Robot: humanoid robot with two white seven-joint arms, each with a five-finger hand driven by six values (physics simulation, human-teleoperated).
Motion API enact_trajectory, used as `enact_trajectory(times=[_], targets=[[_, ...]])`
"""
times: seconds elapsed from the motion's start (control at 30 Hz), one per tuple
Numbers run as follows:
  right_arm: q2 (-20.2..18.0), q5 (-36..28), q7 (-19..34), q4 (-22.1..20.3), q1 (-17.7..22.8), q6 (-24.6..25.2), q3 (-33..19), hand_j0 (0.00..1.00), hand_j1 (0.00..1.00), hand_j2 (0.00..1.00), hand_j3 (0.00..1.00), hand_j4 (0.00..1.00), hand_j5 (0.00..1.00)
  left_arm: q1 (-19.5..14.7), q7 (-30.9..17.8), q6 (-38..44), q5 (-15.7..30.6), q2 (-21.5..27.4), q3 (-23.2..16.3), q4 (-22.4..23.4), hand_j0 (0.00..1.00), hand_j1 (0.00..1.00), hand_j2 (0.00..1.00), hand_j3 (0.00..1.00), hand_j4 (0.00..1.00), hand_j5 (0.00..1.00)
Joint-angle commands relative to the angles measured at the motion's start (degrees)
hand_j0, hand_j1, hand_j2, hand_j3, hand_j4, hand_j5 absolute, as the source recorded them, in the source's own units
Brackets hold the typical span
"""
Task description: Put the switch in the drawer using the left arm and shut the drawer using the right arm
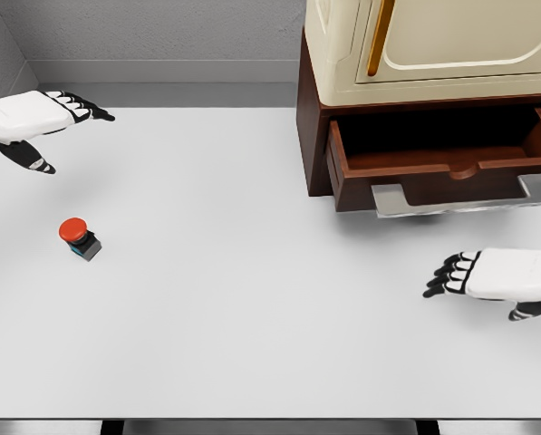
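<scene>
At the far left of the counter (252,299) you have the left robot hand (48,122) hovering, its black-tipped fingers stretched out and pointing right, thumb hanging below, holding nothing. The switch (78,237) sits on the counter below that hand in the picture, nearer to you and slightly to the right of it, well apart from the fingertips. It is a small block with a red round button on top, standing upright and squat, so it has no marked long axis to line up with; what matters is that it lies toward you from the left robot hand, so your reach will probably have to come back and down rather than forward. The left robot hand is plainly the nearer of the two, which suits the task. Move your eye right across the bare middle of the counter and you meet the drawer (442,168), pulled open under the cream cabinet (433,45) at the upper right, its hollow dark and with nothing visible in it, its grey handle (460,201) facing you. The drawer lies far from the switch, so the carry will be long and rightward. Below the drawer front, near the right edge, the right robot hand (487,276) rests low with fingers loosely extended leftward, empty, and close to the handle for the later push.
</scene>
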Motion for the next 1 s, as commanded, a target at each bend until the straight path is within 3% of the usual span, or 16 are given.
enact_trajectory(times=[0.0, 0.1, 0.17, 0.23, 0.3, 0.33, 0.43, 0.47, 0.57, 0.7, 0.8, 0.97], targets=[[0.0, -0.4, 0.7, -0.1, 0.0, 0.1, 0.1, 1.00, 1.00, 1.00, 1.00, 1.00, 1.00, -0.1, 0.0, 0.2, 0.3, 0.0, -0.1, 0.0, 1.00, 1.00, 1.00, 1.00, 1.00, 1.00], [0.0, -0.6, 0.8, 0.0, -0.2, 0.1, 0.1, 1.00, 1.00, 1.00, 1.00, 1.00, 1.00, -0.3, 0.0, 0.2, 0.4, 0.4, -0.3, 0.0, 1.00, 1.00, 1.00, 1.00, 1.00, 1.00], [0.0, -0.6, 0.8, 0.0, -0.2, 0.1, 0.1, 1.00, 1.00, 1.00, 1.00, 1.00, 1.00, -0.4, 0.0, 0.2, 1.3, 5.1, -1.5, -0.4, 1.00, 1.00, 1.00, 1.00, 1.00, 1.00], [0.0, -0.6, 0.8, 0.0, -0.2, 0.1, 0.0, 1.00, 1.00, 1.00, 1.00, 1.00, 1.00, -1.4, 0.0, 0.2, 1.7, 7.4, -6.3, -0.7, 1.00, 1.00, 1.00, 1.00, 1.00, 1.00], [-1.5, -0.6, 0.8, 0.0, 0.6, 0.1, -0.7, 1.00, 1.00, 1.00, 1.00, 1.00, 1.00, -1.5, 0.0, 0.2, 1.9, 10.3, -11.2, -5.4, 1.00, 1.00, 1.00, 1.00, 1.00, 1.00], [-4.8, -0.6, 0.7, 0.1, 2.5, 0.1, -2.6, 1.00, 1.00, 1.00, 1.00, 1.00, 1.00, -1.5, 0.0, 0.2, 2.0, 11.1, -12.2, -6.9, 1.00, 1.00, 1.00, 1.00, 1.00, 1.00], [-5.3, -0.7, 0.7, 0.6, 14.3, 0.1, -15.1, 1.00, 1.00, 1.00, 1.00, 1.00, 1.00, -1.2, 0.0, 0.2, 2.2, 11.3, -14.7, -7.1, 1.00, 1.00, 1.00, 1.00, 1.00, 1.00], [-5.3, -0.8, 0.7, 0.7, 16.1, 0.1, -17.4, 1.00, 1.00, 1.00, 1.00, 1.00, 1.00, -1.1, 0.0, 0.2, 2.2, 11.2, -14.9, -7.0, 1.00, 1.00, 1.00, 1.00, 1.00, 1.00], [-5.3, -0.7, 0.7, 1.5, 16.4, 0.1, -18.3, 1.00, 1.00, 1.00, 1.00, 1.00, 1.00, -0.9, 0.0, 0.2, 2.1, 11.2, -17.8, -7.9, 1.00, 1.00, 1.00, 1.00, 1.00, 1.00], [-5.2, -0.8, 0.8, 1.4, 16.4, 0.1, -24.1, 1.00, 1.00, 1.00, 1.00, 1.00, 1.00, 0.4, 0.0, 0.2, 2.2, 11.2, -18.9, -7.7, 0.99, 0.99, 0.99, 0.99, 0.99, 0.99], [-5.3, -0.9, 0.8, 1.4, 16.4, 0.1, -24.3, 1.00, 1.00, 1.00, 1.00, 1.00, 1.00, 0.3, 0.0, 0.2, 3.0, 11.1, -18.8, -7.9, 0.99, 0.99, 0.99, 0.99, 0.99, 0.99], [-5.5, -1.3, 0.8, 4.5, 17.1, 0.1, -24.5, 1.00, 1.00, 1.00, 1.00, 1.00, 1.00, 0.4, 0.0, 0.2, 3.1, 11.1, -20.2, -9.8, 0.90, 0.90, 0.90, 0.90, 0.90, 0.90]])
